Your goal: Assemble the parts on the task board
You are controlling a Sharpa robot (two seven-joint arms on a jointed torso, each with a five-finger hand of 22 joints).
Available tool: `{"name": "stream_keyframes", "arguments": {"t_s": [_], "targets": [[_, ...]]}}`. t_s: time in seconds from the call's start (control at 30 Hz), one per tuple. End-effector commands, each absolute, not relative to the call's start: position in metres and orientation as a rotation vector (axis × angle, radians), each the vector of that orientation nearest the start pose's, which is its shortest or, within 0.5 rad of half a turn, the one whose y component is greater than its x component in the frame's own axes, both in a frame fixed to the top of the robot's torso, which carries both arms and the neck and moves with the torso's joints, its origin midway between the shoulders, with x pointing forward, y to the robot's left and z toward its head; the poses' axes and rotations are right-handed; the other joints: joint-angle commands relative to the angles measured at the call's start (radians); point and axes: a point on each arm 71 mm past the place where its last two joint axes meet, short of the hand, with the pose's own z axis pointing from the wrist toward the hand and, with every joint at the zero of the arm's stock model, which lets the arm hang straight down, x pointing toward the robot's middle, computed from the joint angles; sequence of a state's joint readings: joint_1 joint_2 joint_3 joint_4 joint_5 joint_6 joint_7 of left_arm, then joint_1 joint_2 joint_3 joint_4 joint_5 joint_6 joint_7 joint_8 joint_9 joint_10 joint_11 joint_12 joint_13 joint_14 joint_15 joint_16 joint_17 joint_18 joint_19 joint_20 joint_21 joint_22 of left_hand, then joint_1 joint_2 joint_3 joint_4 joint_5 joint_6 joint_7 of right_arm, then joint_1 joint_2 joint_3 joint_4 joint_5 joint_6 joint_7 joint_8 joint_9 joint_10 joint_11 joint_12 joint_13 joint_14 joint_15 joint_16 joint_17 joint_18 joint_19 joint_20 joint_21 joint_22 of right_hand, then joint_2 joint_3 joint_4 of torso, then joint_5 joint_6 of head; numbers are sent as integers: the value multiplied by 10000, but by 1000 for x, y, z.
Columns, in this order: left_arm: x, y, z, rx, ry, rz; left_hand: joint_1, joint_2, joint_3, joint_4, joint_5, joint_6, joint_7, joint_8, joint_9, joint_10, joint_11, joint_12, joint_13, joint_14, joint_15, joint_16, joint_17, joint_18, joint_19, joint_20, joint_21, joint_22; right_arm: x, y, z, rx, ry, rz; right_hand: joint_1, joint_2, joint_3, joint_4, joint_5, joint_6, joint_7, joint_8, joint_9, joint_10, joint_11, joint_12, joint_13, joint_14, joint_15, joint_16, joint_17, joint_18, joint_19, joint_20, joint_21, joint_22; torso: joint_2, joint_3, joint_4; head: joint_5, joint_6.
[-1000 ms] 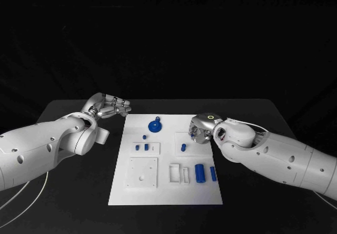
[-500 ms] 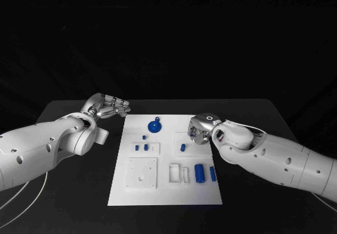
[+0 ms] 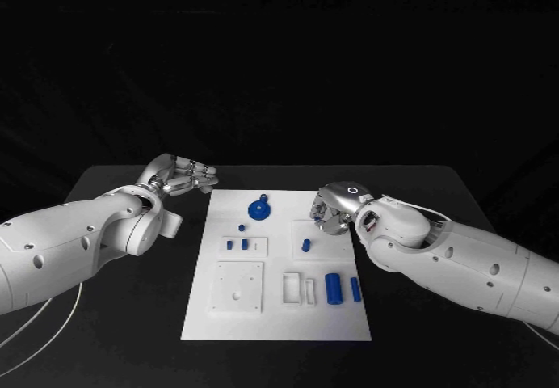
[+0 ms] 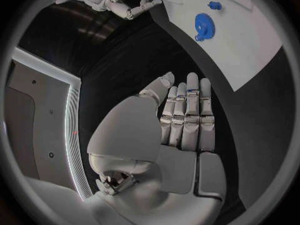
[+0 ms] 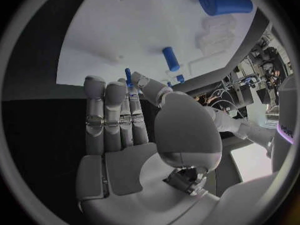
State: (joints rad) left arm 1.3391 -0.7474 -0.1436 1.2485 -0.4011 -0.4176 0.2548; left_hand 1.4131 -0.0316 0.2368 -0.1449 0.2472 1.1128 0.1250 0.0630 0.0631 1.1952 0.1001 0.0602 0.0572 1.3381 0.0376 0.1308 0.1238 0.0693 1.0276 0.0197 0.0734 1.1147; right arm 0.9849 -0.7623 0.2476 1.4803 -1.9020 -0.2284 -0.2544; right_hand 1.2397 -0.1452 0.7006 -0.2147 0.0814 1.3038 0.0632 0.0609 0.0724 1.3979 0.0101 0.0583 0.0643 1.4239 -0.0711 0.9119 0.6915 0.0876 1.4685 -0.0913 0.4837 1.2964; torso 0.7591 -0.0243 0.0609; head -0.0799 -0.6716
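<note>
Board (image 3: 276, 267): white plate, centre of black counter (image 3: 431, 194), with shallow recesses. Blue parts: gear (image 3: 258, 211) at far end, small pegs (image 3: 242, 242) mid-board, two cylinders (image 3: 334, 288) near right edge. No legible markings. Right hand (image 3: 331, 215): over board's far right edge, pinching thin blue pin (image 5: 128, 77). Left hand (image 3: 184, 176): off board's far left corner, fingers straight, together, holding nothing.

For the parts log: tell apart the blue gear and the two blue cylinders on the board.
The blue gear is a flat toothed disc; the two blue cylinders are smooth rods. The gear sits at the far end of the task board; the cylinders lie side by side near its right edge. All are blue and unheld.
</note>
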Motion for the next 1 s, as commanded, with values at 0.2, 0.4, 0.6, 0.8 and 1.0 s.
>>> {"name": "stream_keyframes", "arguments": {"t_s": [0.2,0.4,0.6,0.8,1.0], "targets": [[550,246,-154,-7163,14535,-10938,-62,48,-19,-16,-52,-15,30,5,11,-60,-33,-3,5,-85,17,62,16,-71,17,-14,-42,9,488,-177,-176,-2231,15460,5077,-113,29,-45,19,75,56,24,33,3,81,-38,34,4,38,-51,-61,27,167,389,-72,-15,17,-2,-11,4,219,21],[549,245,-154,-7164,14544,-10959,-74,40,-12,-26,-44,-24,34,6,11,-84,-25,-4,5,-95,20,82,13,-68,12,-9,-48,32,483,-162,-171,-2019,15297,5959,-104,60,-88,21,116,33,30,32,6,61,-31,33,4,37,-47,-97,30,174,392,-68,-65,12,-10,-12,-8,434,28],[550,242,-154,-7179,14514,-10995,-74,40,-12,-26,-44,-24,34,6,11,-84,-25,-4,5,-95,20,82,13,-68,12,-9,-48,32,473,-137,-164,-2132,15123,6955,-97,111,-166,-3,128,15,35,33,8,43,-26,32,3,47,-45,-132,40,178,398,-64,-125,-1,-10,-10,2,752,39],[552,234,-154,-7163,14495,-11025,-81,39,-6,-25,-41,-23,35,6,11,-85,-24,-3,5,-117,26,81,7,-70,-5,-3,-55,29,462,-110,-168,-2575,15135,7611,-94,163,-239,-47,152,5,40,35,9,31,-22,32,3,48,-41,-155,54,180,401,-62,-146,-2,-25,-11,7,1247,-43],[554,224,-154,-7122,14519,-11103,-80,42,-3,-25,-44,-21,36,5,11,-88,-23,-3,5,-124,28,81,5,-71,-12,-1,-56,27,451,-91,-180,-2980,15296,7995,-87,184,-259,-68,143,-6,42,33,8,26,-20,32,3,50,-40,-165,56,180,403,-60,-147,0,-26,-35,23,1804,-135]]}}
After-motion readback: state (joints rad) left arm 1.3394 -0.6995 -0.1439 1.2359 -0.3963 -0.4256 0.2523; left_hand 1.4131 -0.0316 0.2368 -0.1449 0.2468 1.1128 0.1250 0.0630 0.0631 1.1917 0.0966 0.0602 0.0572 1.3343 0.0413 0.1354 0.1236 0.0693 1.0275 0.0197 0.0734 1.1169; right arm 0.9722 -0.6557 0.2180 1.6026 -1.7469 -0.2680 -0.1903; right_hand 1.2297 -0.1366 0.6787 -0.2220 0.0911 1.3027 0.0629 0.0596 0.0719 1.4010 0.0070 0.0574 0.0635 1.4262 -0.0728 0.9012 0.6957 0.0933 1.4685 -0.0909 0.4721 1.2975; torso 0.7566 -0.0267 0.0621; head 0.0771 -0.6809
